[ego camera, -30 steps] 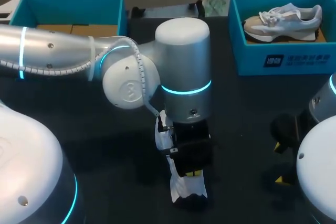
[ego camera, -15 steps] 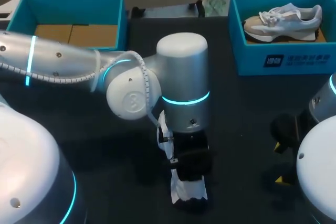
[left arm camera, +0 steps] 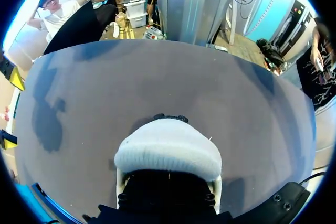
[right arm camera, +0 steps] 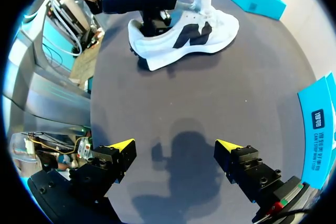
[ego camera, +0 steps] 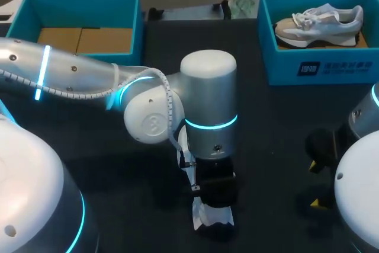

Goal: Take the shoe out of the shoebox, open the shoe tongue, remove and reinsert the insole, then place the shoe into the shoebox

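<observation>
A white shoe (ego camera: 211, 217) (right arm camera: 184, 38) with a black side mark lies on the dark table near its front edge. My left arm reaches in over the middle and its gripper (ego camera: 215, 197) (right arm camera: 156, 22) points down at a slant into the shoe's opening. In the left wrist view the shoe's white rounded end (left arm camera: 168, 150) shows just ahead of the black gripper body, and the fingertips are hidden inside the shoe. My right gripper (right arm camera: 175, 148) (ego camera: 317, 185) stands open over bare table to the right, apart from the shoe, with nothing between its fingers.
A teal shoebox (ego camera: 320, 66) at the back right holds a second grey-and-white sneaker (ego camera: 320, 22). Another teal box (ego camera: 77, 4) with a cardboard floor stands at the back left. My left arm's big wrist covers the table's middle.
My left arm has shifted toward the table's front edge and pressed lower over the shoe. The shoe and my right arm have stayed in place.
</observation>
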Motion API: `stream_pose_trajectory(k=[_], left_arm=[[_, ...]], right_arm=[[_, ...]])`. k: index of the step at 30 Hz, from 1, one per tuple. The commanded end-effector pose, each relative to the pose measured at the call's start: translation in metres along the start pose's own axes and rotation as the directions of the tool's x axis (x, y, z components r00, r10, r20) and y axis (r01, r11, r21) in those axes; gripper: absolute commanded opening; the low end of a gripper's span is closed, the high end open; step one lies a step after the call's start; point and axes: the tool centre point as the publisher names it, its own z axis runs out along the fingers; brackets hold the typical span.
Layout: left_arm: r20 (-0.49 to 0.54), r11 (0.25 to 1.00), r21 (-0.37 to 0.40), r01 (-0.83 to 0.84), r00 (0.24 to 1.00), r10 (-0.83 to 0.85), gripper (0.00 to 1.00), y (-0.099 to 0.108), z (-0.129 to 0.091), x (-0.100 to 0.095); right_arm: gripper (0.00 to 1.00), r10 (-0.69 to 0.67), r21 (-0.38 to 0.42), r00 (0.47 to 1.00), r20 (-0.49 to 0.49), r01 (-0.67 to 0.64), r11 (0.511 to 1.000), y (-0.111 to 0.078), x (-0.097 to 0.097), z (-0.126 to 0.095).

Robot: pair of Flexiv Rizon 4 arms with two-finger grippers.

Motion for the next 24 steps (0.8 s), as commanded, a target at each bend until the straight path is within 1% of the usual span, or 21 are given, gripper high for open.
stream_pose_trajectory(k=[1,3,10,11,13,14,15,21,22,23,24], left_arm=[[-0.021,0.999,-0.042,-0.01,1.0,0.009,0.0,0.012,0.017,-0.001],[-0.029,0.998,-0.056,-0.019,0.999,0.017,0.0,0.018,0.017,0.001],[-0.055,0.981,-0.192,-0.02,0.998,0.01,0.0,0.044,0.017,0.002],[-0.054,0.982,-0.186,-0.019,0.999,0.01,0.0,0.048,0.017,0.002],[-0.056,0.976,-0.218,-0.016,0.998,0.003,0.0,0.055,0.015,0.001],[-0.055,0.977,-0.212,-0.015,0.998,0.004,0.0,0.059,0.014,0.001],[-0.05,0.972,-0.235,-0.018,0.999,0.006,0.0,0.062,0.012,0.001],[-0.047,0.962,-0.269,-0.034,0.999,0.022,0.0,0.073,0.01,0.0],[-0.049,0.958,-0.285,-0.037,0.999,0.024,0.0,0.074,0.009,0.0],[-0.047,0.959,-0.282,-0.039,0.999,0.027,0.0,0.076,0.009,0.0],[-0.046,0.954,-0.297,-0.045,0.998,0.033,0.0,0.077,0.008,0.0]], right_arm=[[1.0,-0.001,-0.002,1.0,0.003,0.001,1.0,-0.001,0.002,-0.002],[1.0,-0.001,-0.002,1.0,0.003,0.001,1.0,-0.001,0.002,-0.002],[1.0,-0.001,-0.002,1.0,0.003,0.001,1.0,-0.001,0.002,-0.002],[1.0,-0.001,-0.002,1.0,0.003,0.001,1.0,-0.001,0.002,-0.002],[1.0,-0.001,-0.002,1.0,0.003,0.001,1.0,-0.001,0.002,-0.002],[1.0,-0.001,-0.002,1.0,0.003,0.001,1.0,-0.001,0.002,-0.002],[1.0,-0.001,-0.002,1.0,0.003,0.001,1.0,-0.001,0.002,-0.002],[1.0,-0.001,-0.002,1.0,0.003,0.001,1.0,-0.001,0.002,-0.002],[1.0,-0.001,-0.002,1.0,0.003,0.001,1.0,-0.001,0.002,-0.002],[1.0,-0.001,-0.002,1.0,0.003,0.001,1.0,-0.001,0.002,-0.002],[1.0,-0.001,-0.002,1.0,0.003,0.001,1.0,-0.001,0.002,-0.002]])
